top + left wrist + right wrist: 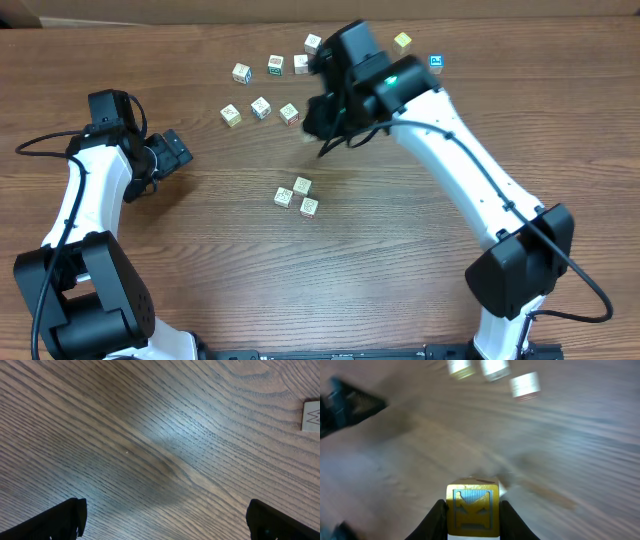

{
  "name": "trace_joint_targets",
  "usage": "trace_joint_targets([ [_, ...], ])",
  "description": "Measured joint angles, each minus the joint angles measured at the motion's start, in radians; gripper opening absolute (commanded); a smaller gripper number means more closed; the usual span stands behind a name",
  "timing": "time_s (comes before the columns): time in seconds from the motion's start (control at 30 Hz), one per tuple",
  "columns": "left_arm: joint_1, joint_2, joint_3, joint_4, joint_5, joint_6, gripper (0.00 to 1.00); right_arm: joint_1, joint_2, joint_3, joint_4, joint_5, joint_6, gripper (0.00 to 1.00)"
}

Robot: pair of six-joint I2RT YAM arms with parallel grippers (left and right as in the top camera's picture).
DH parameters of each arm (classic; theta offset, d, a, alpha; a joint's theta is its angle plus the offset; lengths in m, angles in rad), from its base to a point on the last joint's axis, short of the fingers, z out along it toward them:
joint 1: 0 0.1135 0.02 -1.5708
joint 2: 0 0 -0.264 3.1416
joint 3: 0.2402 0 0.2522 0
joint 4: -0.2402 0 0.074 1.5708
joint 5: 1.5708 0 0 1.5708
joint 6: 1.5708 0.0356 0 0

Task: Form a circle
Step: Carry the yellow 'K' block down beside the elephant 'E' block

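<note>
**A:** Where did the circle (301, 190) stand?

**B:** It was only a tight cluster of three cubes, nearest the arms' bases, mid-surface (200, 250).

**A:** And the grippers?

**B:** The left gripper (174, 150) gaped fully over bare wood and held nothing. Beyond the cluster, the right gripper (473, 517) was clamped on a yellow-faced cube (472, 502). Farthest off, loose cubes (260, 107) lay scattered apart.

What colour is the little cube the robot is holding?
Yellow, with a bluish-grey print. The cube shows best in the right wrist view.
</note>
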Motion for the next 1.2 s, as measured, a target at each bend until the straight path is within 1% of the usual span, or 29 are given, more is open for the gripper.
trace_joint_targets([
  [0.17, 0.000, 0.000, 0.000, 0.000, 0.000, 0.000, 1.00, 0.123, 0.000, 0.000, -0.013, -0.012, -0.003, 0.21],
  [0.3, 0.000, 0.000, 0.000, 0.000, 0.000, 0.000, 0.99, 0.200, 0.000, -0.016, -0.010, -0.016, -0.003, 0.22],
  [0.4, 0.000, 0.000, 0.000, 0.000, 0.000, 0.000, 1.00, 0.273, 0.000, -0.073, -0.012, -0.011, -0.003, 0.22],
  [0.53, 0.000, 0.000, 0.000, 0.001, 0.000, 0.000, 1.00, 0.360, 0.000, -0.177, 0.012, 0.060, -0.003, 0.22],
  [0.67, 0.000, 0.000, 0.000, 0.000, 0.000, 0.000, 1.00, 0.393, 0.000, -0.278, 0.074, 0.132, -0.009, 0.22],
  [0.77, 0.000, 0.000, 0.000, 0.000, 0.000, 0.000, 1.00, 0.399, 0.000, -0.377, 0.154, 0.172, -0.043, 0.24],
  [0.9, 0.000, 0.000, 0.000, 0.000, 0.000, 0.000, 1.00, 0.399, 0.000, -0.465, 0.206, 0.208, -0.067, 0.25],
  [1.2, 0.000, 0.000, 0.000, 0.000, 0.000, 0.000, 1.00, 0.398, 0.000, -0.483, 0.289, 0.266, -0.082, 0.25],
])
